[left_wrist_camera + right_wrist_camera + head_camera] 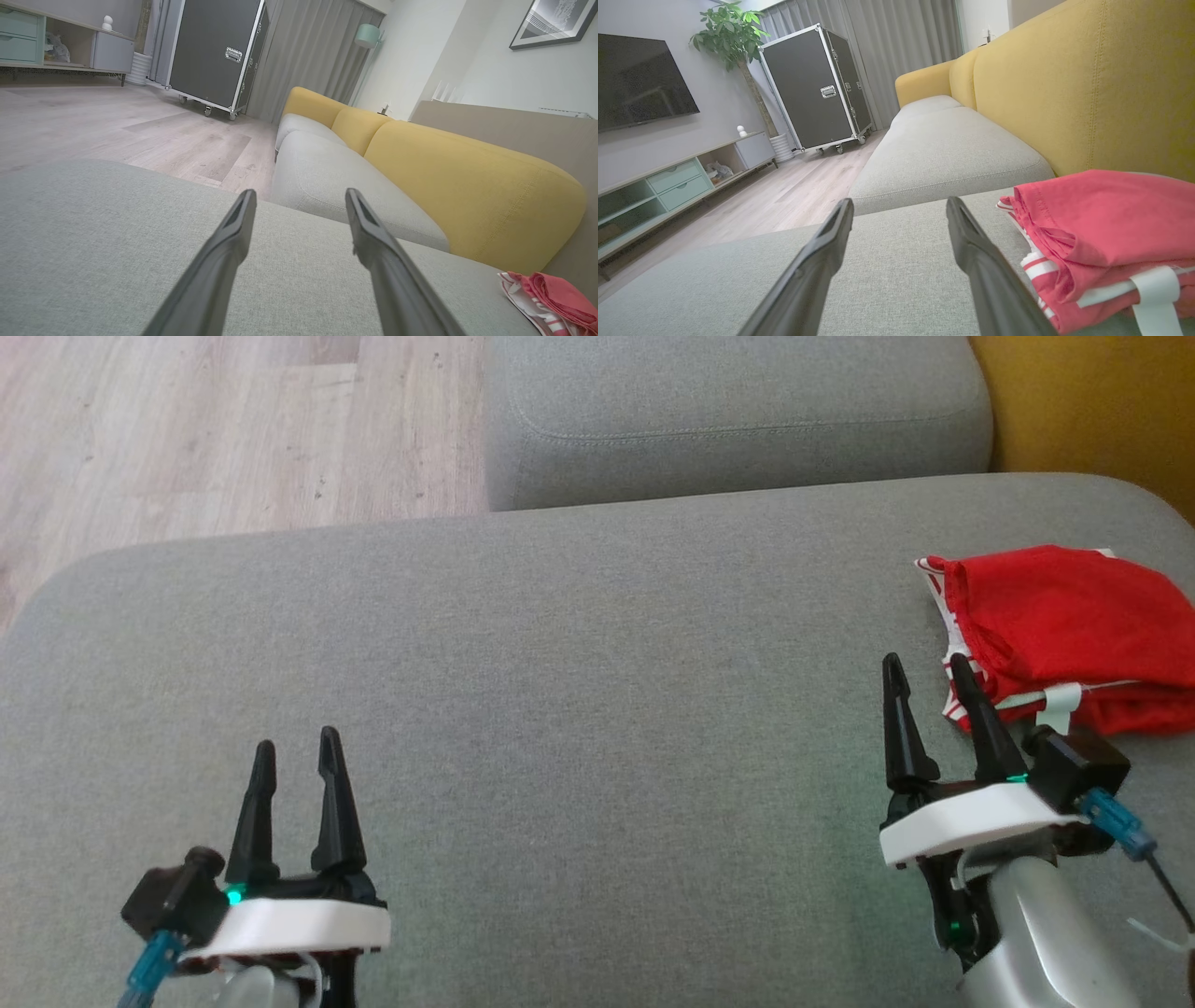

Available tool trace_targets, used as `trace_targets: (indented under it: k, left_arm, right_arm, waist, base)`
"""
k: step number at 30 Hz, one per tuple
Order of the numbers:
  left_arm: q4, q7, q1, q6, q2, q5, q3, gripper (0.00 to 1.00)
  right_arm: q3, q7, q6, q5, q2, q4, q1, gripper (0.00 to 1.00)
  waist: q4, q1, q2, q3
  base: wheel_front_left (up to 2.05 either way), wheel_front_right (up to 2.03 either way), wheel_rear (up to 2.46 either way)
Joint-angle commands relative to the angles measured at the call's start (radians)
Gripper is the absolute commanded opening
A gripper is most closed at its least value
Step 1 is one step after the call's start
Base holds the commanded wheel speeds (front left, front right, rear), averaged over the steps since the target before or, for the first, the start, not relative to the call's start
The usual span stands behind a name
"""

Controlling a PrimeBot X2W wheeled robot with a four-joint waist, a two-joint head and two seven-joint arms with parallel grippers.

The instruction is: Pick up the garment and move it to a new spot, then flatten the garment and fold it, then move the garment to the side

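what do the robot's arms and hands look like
The left hand and right hand each have two long tapered black fingers on a curved white collar with a green light. A black box with a blue cable plug sits beside each. The right forearm is silvery.

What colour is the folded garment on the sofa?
Red garment with red-and-white striped trim, clearest in the right wrist view.

Nothing legible to read: no words, brands or numbers. Unreadable too the white tag (1153,283) on the red garment (1101,219), by the seat cushion (560,709) right edge.
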Motion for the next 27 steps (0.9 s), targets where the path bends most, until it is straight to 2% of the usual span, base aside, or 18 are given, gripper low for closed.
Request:
trace_targets:
  k: [1, 5, 6, 10, 27]
  left_arm:
    - [-0.03, -0.005, -0.031, 0.01, 0.008, -0.003, 0.027, 1.0]
    - [-0.018, -0.005, -0.027, 0.013, 0.008, -0.018, 0.022, 1.0]
    - [0.013, 0.0, 0.001, 0.009, 0.0, -0.016, -0.003, 0.0]
    - [0.059, 0.001, 0.02, 0.009, -0.001, -0.017, -0.002, 0.0]
    - [0.049, 0.051, 0.01, 0.007, 0.0, -0.174, 0.023, 0.0]
  right_arm:
    - [0.021, -0.011, -0.001, -0.007, 0.004, -0.029, -0.02, 1.0]
    - [0.028, -0.011, -0.001, -0.004, 0.004, -0.026, -0.02, 1.0]
    - [0.005, 0.0, 0.0, 0.0, 0.0, 0.003, 0.0, 0.0]
    - [0.005, 0.002, 0.0, 0.001, 0.001, 0.044, 0.021, 0.0]
    - [-0.023, 0.051, 0.0, 0.18, 0.001, 0.012, 0.032, 0.0]
  waist:
    - [0.0, 0.0, 0.0, -0.001]
    - [-0.002, 0.0, 0.0, -0.002]
    - [-0.002, 0.0, 0.0, -0.002]
    - [-0.002, 0.0, 0.0, -0.002]
    - [-0.002, 0.0, 0.0, 0.0]
  base:
    - [0.0, 0.0, 0.0]
    - [0.0, 0.0, 0.0]
    - [0.0, 0.0, 0.0]
    - [0.0, 0.0, 0.0]
    - [0.0, 0.0, 0.0]
